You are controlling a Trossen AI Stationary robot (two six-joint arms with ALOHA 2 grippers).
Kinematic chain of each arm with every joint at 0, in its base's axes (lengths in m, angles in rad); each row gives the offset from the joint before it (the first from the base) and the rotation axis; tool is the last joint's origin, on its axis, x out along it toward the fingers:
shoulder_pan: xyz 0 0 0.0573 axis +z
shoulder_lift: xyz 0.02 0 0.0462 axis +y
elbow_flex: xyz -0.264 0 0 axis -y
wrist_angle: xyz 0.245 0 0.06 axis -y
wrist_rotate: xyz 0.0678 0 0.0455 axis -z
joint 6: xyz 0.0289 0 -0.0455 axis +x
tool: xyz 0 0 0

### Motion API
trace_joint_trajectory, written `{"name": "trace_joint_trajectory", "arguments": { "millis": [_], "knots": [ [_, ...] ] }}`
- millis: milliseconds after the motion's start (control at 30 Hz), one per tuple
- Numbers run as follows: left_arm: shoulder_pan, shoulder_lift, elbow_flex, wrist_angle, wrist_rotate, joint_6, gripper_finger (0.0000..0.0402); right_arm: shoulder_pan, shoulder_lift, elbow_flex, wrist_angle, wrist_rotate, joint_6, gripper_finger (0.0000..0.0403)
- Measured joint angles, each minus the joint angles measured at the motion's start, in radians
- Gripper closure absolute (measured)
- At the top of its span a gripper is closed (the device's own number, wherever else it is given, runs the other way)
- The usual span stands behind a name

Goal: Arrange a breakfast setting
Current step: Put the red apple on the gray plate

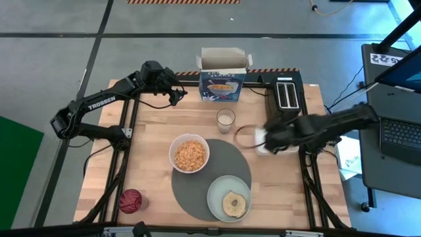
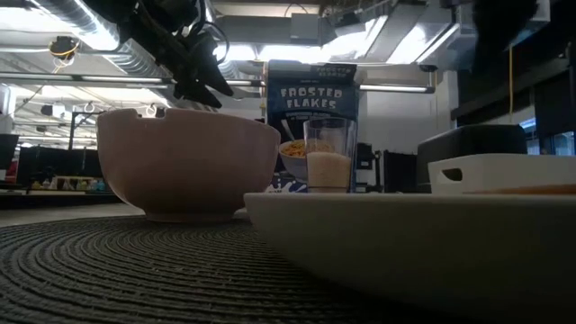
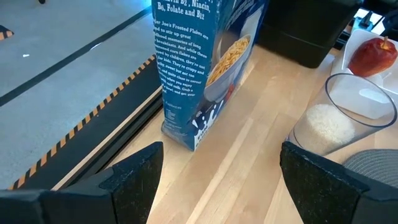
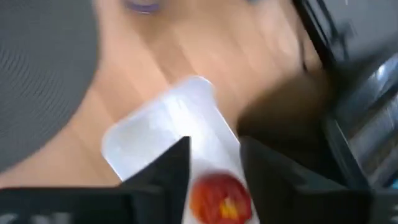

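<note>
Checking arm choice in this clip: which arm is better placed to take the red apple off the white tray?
The right. Its hand hangs directly over the apple on the tray; the left hand sits across the table by the cereal box.

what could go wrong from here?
1. The right gripper is over the red apple on the white tray; a poor grasp could roll the apple or shove the tray.
2. The glass of rice stands beside the tray, towards the mat; the arm could clip it.
3. The open left gripper sits near the tall cereal box; a nudge may topple it.
</note>
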Motion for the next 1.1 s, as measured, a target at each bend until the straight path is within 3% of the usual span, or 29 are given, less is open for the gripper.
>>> {"name": "trace_joint_trajectory", "arguments": {
  "millis": [133, 267, 333, 467, 600, 933, 1100],
  "knots": [
    [0.0, 0.0, 0.0, 0.001, 0.0, -0.001, 0.0092, -0.058, -0.157, -0.059, -0.049, -0.106, 0.139, 0.0153],
    [0.0, 0.0, 0.0, 0.002, 0.0, -0.01, 0.0092, -0.12, -0.223, -0.134, -0.04, -0.245, 0.104, 0.0037],
    [0.0, 0.0, 0.0, 0.002, -0.003, -0.028, 0.0092, -0.144, -0.225, -0.165, -0.022, -0.286, 0.018, 0.0013],
    [0.0, 0.0, 0.0, 0.002, -0.01, -0.035, 0.0092, -0.174, -0.205, -0.206, 0.014, -0.311, -0.218, 0.0051],
    [0.0, 0.0, 0.0, 0.0, -0.01, -0.036, 0.0092, -0.219, -0.192, -0.254, 0.01, -0.337, -0.353, 0.0074],
    [0.0, 0.0, 0.0, 0.0, -0.011, -0.037, 0.0092, -0.381, -0.193, -0.418, 0.06, -0.425, -0.506, 0.0034],
    [0.0, 0.0, 0.0, 0.0, -0.012, -0.035, 0.0092, -0.464, -0.192, -0.408, 0.068, -0.409, -0.566, 0.0027]
  ]
}}
